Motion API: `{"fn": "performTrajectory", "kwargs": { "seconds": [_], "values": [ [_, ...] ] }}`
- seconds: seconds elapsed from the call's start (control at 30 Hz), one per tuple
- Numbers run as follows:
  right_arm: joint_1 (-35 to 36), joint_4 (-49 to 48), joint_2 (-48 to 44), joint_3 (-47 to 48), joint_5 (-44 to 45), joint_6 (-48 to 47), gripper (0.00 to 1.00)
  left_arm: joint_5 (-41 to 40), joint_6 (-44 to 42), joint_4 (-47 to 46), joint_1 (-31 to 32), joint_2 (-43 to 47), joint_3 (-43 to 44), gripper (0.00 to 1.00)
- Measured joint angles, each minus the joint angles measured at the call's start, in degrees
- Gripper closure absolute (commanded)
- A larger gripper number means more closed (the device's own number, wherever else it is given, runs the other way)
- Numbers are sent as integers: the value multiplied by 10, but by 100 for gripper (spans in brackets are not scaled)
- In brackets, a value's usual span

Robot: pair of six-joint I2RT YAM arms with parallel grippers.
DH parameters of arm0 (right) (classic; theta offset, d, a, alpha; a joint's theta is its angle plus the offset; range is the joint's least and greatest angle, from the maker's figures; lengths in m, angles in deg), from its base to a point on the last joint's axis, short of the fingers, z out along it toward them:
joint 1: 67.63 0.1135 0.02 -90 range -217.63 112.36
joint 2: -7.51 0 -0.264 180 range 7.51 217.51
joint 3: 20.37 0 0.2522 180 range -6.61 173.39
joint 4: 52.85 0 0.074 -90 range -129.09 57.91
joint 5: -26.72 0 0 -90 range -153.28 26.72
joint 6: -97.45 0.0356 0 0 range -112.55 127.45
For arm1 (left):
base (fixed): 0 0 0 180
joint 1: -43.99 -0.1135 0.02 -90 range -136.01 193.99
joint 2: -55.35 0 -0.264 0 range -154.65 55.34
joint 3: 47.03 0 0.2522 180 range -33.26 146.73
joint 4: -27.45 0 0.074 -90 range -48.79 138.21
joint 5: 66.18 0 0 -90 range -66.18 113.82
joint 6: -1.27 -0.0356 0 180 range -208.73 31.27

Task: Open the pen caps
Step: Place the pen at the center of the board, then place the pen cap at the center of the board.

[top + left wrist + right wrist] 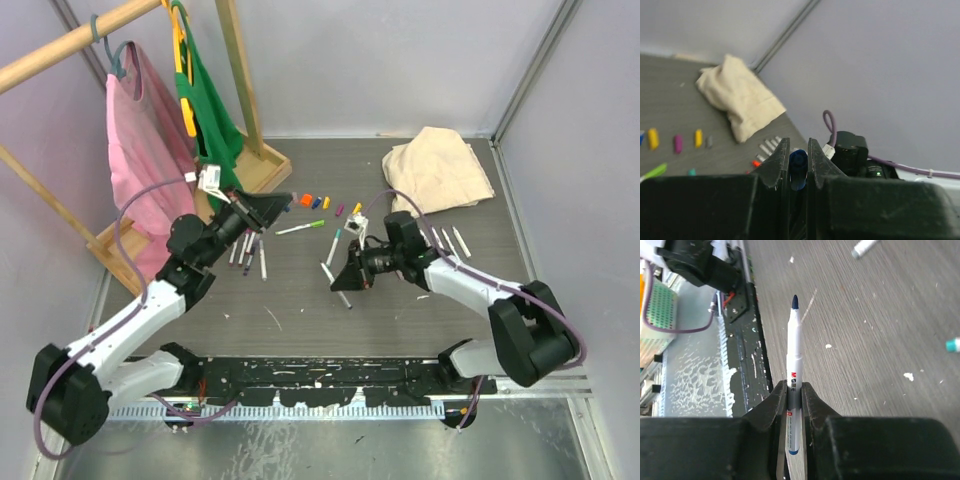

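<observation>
Pale lilac walls (400,60); grey wood-grain tabletop (300,285); wooden rack (240,70) w/ pink garment (145,150) back-left

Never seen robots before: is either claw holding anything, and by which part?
The left gripper pinches a blue pen cap by its sides; the right gripper clamps an uncapped white pen around its barrel.

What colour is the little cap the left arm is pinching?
Blue. The cap shows best in the left wrist view.
</observation>
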Motion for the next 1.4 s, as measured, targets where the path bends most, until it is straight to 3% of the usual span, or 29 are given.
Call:
{"fn": "performTrajectory", "kwargs": {
  "seconds": [0.2, 0.53, 0.9, 1.03, 1.27, 1.4],
  "values": [
    [75, -31, 42, -19, 125, 75, 97, -90, 6, 211, 6, 55, -37, 100],
    [141, -36, 139, -16, 243, 175, 98, -197, 86, 402, 43, -118, -32, 100],
    [178, -29, 165, 20, 326, 212, 91, -251, 132, 441, 69, -271, 43, 98],
    [189, -28, 179, 26, 351, 213, 90, -261, 145, 445, 70, -301, 47, 91],
    [192, -24, 184, 38, 377, 213, 79, -275, 165, 445, 70, -321, 65, 75],
    [193, -22, 188, 43, 385, 212, 74, -278, 174, 451, 70, -340, 89, 72]
  ]
}}
